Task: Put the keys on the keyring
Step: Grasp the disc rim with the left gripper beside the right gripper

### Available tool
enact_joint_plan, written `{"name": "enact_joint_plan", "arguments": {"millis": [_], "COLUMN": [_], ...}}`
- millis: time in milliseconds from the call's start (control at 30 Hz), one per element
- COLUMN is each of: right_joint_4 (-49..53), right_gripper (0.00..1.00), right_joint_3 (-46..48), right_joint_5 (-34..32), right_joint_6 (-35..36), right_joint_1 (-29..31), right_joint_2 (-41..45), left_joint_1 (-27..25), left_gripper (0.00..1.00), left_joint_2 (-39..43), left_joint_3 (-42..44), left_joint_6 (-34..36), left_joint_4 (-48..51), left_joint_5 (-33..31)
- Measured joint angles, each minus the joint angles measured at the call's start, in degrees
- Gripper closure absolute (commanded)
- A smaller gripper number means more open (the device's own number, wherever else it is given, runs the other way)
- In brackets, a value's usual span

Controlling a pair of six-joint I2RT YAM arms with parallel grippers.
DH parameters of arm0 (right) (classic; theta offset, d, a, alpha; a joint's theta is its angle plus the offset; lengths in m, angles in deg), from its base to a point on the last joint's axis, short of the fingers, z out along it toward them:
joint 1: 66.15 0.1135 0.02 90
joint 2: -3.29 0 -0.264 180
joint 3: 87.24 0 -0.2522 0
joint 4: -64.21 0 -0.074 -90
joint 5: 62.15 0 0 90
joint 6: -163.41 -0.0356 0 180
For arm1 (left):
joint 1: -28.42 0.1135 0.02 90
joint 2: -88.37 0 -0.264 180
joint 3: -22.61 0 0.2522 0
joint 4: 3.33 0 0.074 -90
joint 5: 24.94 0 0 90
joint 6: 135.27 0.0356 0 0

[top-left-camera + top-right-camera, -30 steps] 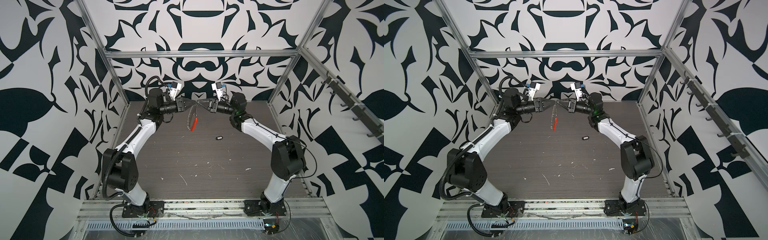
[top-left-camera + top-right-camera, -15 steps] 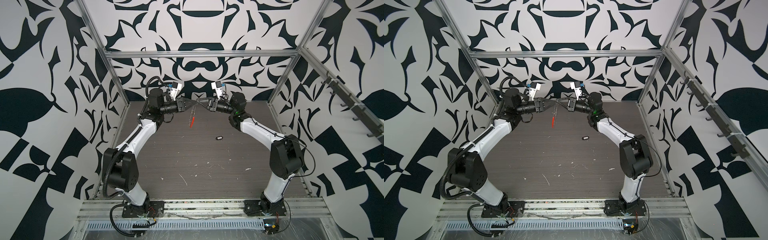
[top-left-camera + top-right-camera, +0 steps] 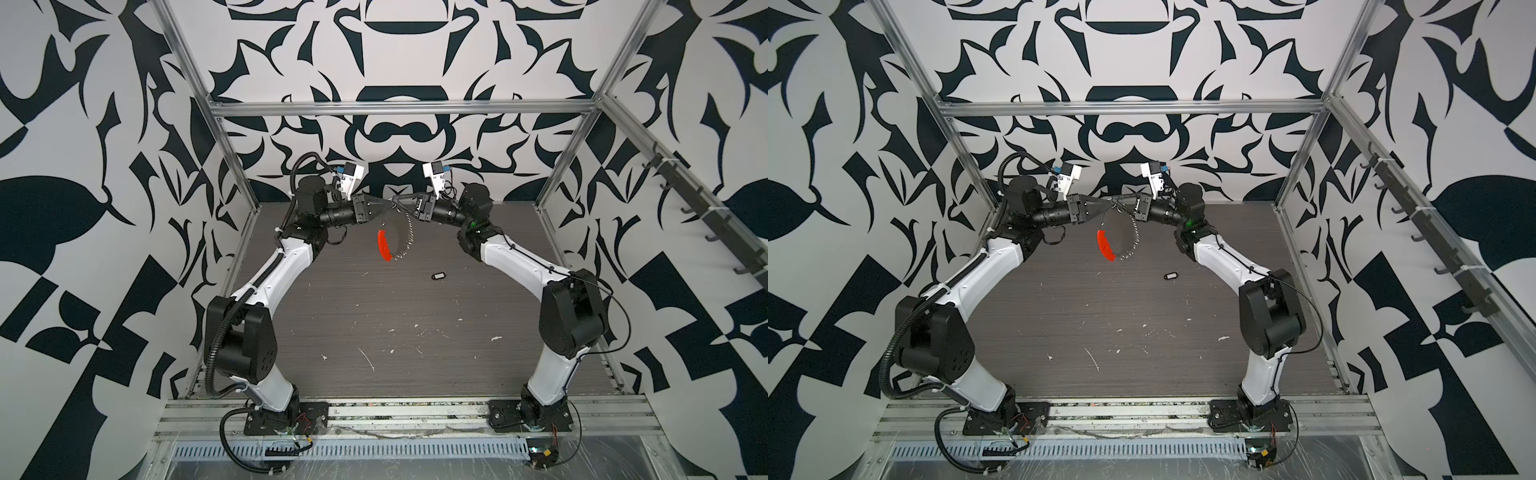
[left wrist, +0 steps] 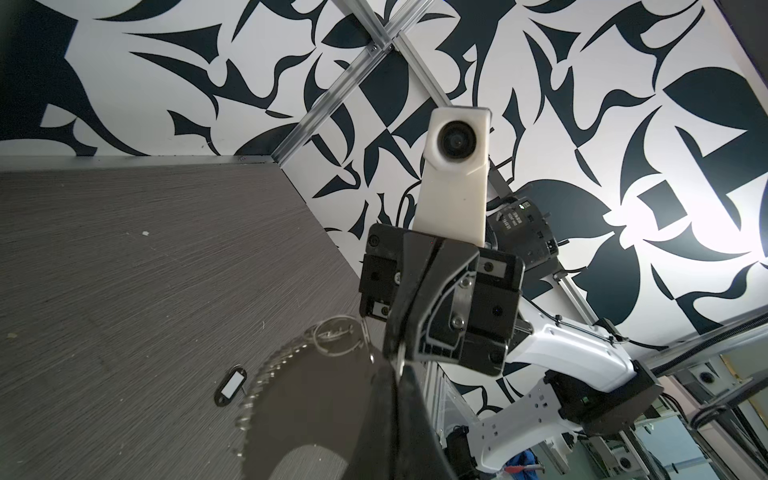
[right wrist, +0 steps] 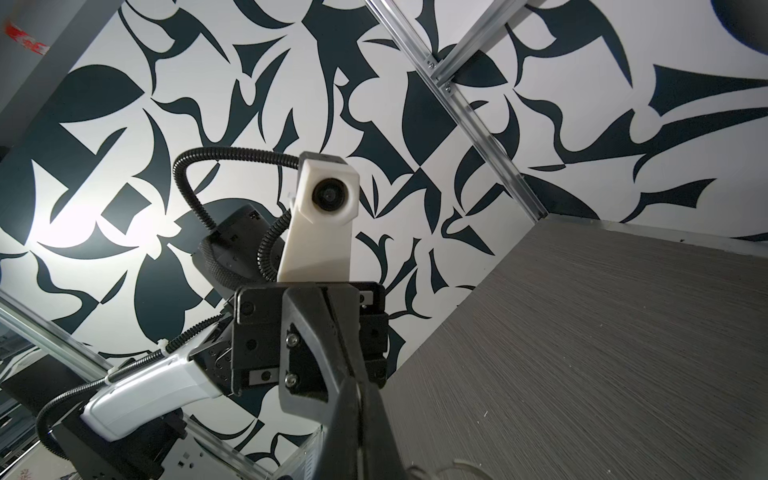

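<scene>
- Now the right pincer (image 3: 397,201) grips the large oval silver-grey keyring (image 3: 410,232) hanging beneath it; the left pincer (image 3: 385,204), closed, meets it tip-to-tip.
- Small black oblong key tag (image 3: 437,275) lies below, nearer the right pincer, long axis roughly parallel to it.

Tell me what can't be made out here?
Whether the left fingers pinch the large oval silver-grey loop with an orange-red segment: tiny in both top views; covered by those dark fingers in the left wrist view.
Any writing on the small black oblong key tag's white label: too small wherever it shows.
Right wrist view: bottom edge cuts off the loop.
</scene>
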Motion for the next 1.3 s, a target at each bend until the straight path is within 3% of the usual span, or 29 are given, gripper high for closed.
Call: {"name": "enact_joint_plan", "arguments": {"millis": [67,133,333,633,1300], "right_joint_4": [1.29,1.86,1.25,-1.38,-4.68], "right_gripper": [0.83,0.8,0.82,0.87,0.84], "right_joint_3": [0.15,1.75,5.7,5.99,4.72], "right_joint_5": [-0.94,-2.45,-4.72,-5.01,-5.18], "right_joint_6": [0.81,1.55,2.21,1.09,-1.01], "right_joint_1": [-0.02,-0.48,-1.88,-1.31,1.86], "right_joint_2": [0.55,2.19,8.26,8.33,2.95], "left_joint_1": [-0.02,-0.2,-0.39,-0.44,-1.05], "left_gripper": [1.0,1.0,1.0,1.0,1.0], "left_joint_2": [0.17,0.68,2.56,2.69,2.69], "left_joint_3": [1.09,2.95,10.29,15.17,15.8], "left_joint_6": [-1.2,-2.75,-9.68,-19.93,-23.34], "left_joint_4": [-1.97,-4.44,-14.86,-32.2,-38.45], "left_joint_5": [-0.42,-1.66,-7.15,-12.94,-15.19]}}
